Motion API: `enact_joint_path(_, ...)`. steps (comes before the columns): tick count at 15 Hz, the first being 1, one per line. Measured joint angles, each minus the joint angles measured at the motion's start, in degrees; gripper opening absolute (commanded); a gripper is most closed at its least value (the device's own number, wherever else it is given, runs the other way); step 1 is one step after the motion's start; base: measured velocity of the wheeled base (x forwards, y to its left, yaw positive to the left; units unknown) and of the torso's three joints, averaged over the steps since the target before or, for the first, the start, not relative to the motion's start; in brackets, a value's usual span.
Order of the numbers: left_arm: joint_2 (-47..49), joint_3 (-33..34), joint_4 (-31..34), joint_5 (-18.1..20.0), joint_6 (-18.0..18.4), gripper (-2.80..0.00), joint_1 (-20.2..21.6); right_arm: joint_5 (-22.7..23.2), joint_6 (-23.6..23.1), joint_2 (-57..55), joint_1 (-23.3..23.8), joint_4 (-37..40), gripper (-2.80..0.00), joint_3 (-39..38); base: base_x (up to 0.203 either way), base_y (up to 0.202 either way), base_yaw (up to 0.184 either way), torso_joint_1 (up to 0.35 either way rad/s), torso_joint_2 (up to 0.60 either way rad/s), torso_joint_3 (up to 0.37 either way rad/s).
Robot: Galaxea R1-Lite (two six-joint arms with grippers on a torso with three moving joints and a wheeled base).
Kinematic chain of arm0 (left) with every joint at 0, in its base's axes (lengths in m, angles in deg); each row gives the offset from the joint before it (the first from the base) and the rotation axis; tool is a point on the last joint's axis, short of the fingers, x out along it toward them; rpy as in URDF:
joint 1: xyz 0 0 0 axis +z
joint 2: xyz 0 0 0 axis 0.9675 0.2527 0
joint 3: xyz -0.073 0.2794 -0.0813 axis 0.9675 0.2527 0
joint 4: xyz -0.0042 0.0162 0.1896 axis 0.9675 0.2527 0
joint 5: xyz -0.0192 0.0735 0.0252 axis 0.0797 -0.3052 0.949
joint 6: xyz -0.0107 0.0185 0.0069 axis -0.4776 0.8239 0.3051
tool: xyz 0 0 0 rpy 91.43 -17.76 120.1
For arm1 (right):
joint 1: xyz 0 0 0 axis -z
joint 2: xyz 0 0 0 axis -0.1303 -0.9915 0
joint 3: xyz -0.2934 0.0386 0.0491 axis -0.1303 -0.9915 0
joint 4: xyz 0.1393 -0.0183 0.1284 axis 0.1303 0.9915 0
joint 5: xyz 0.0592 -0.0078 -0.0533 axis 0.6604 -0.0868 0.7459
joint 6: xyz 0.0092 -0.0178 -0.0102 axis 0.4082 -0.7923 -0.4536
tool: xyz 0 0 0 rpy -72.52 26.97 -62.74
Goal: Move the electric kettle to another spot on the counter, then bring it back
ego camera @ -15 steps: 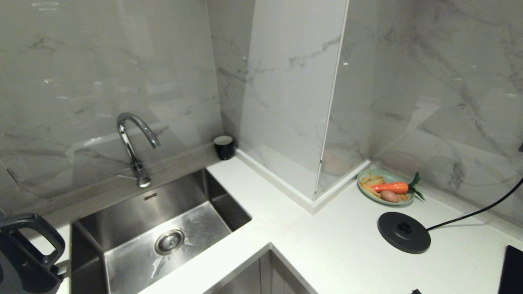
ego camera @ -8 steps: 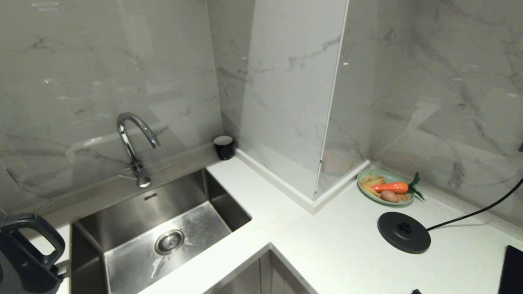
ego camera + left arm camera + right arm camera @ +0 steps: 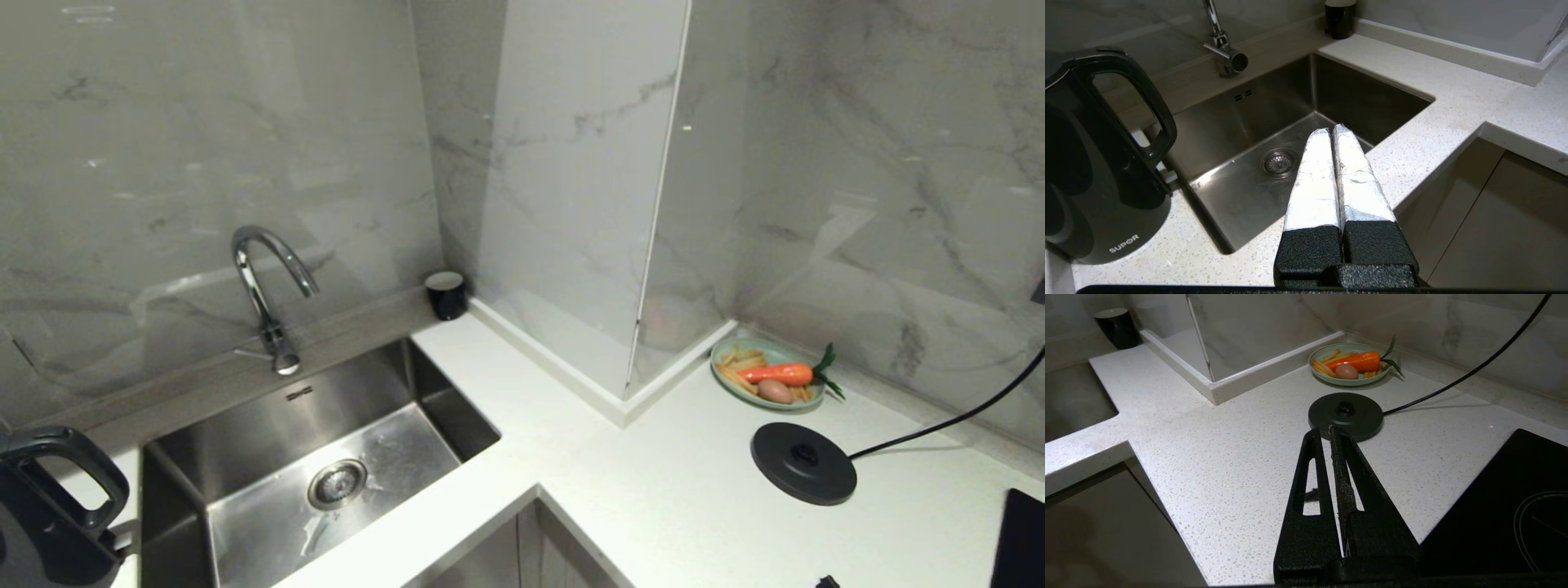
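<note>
The electric kettle (image 3: 49, 523), glossy black with a big loop handle, stands on the white speckled counter (image 3: 653, 490) left of the sink, cut off by the head view's lower left corner. In the left wrist view the kettle (image 3: 1094, 171) shows white SUPOR lettering near its bottom. My left gripper (image 3: 1331, 130) hovers over the sink's front edge, to the right of the kettle and apart from it, shut on nothing. Over the counter my right gripper (image 3: 1325, 430) is shut and empty, just short of the round black base disc (image 3: 1345, 414).
A steel sink (image 3: 326, 474) with a curved tap (image 3: 265, 286) lies between the kettle and the base disc (image 3: 803, 463). A small black cup (image 3: 446, 294) stands at the back. A green plate (image 3: 767, 374) holds a carrot. The black hob (image 3: 1020, 539) is at the far right.
The whole head view has shifted very slightly to the left. Nothing on the counter has moved, and no gripper has moved.
</note>
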Motion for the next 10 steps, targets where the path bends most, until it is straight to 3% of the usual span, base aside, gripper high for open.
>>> enact_joint_path(10, 0.0, 0.0, 0.0, 0.0, 0.0, -2.80, 0.0, 0.0, 0.0, 0.0, 0.0, 0.0, -2.80, 0.0, 0.004, 0.007, -0.170, 0.004, 0.00, 0.003)
